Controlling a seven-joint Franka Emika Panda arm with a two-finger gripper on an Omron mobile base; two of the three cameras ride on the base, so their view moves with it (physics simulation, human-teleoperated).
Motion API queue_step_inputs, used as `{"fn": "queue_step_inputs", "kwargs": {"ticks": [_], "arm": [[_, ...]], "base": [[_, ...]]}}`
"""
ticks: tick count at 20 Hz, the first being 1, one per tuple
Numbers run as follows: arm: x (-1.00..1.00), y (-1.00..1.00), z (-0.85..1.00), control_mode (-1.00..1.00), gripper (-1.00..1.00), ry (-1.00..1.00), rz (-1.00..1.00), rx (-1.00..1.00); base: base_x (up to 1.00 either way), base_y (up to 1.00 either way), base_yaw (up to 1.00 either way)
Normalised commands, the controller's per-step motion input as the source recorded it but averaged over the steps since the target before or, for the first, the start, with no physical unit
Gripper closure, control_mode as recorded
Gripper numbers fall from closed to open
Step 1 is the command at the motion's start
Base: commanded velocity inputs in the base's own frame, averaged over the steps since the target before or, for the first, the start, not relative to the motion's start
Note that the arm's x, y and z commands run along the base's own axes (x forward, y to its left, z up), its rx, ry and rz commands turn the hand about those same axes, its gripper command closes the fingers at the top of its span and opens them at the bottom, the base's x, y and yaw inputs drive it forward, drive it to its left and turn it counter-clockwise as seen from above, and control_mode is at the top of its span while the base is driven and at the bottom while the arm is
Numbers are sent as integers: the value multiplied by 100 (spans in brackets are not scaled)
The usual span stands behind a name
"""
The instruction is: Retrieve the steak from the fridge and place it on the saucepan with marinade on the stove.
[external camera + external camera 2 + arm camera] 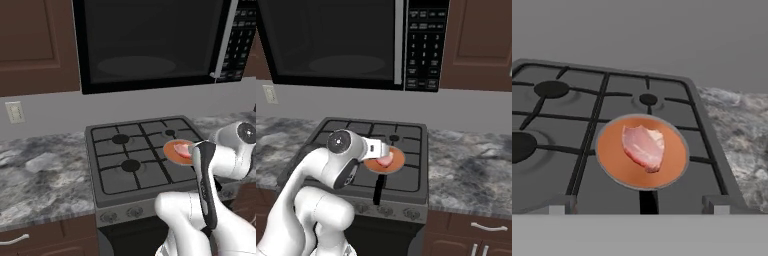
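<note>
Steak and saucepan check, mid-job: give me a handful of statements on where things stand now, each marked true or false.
1. The steak lies inside the saucepan, on the marinade. True.
2. The gripper is shut on the steak. False: the gripper is open and apart from the steak; in the hand view its fingertips stand wide at the bottom edge, with nothing between them.
3. The saucepan sits on the stove on its right front part, as the base views show it. True.
4. The steak hangs half over the saucepan's rim. False: it lies wholly within the rim.
5. A second pot stands on the back left burner. False: that burner is bare.
</note>
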Motion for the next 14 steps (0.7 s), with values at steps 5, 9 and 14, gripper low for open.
{"fn": "queue_step_inputs", "kwargs": {"ticks": [5,9,14], "arm": [[-62,0,92,-100,-100,-1,0,7],[-36,0,78,-100,-100,-5,0,6],[-48,-18,9,-100,-100,-15,0,1]], "base": [[0,0,0],[0,0,0],[0,0,0]]}}
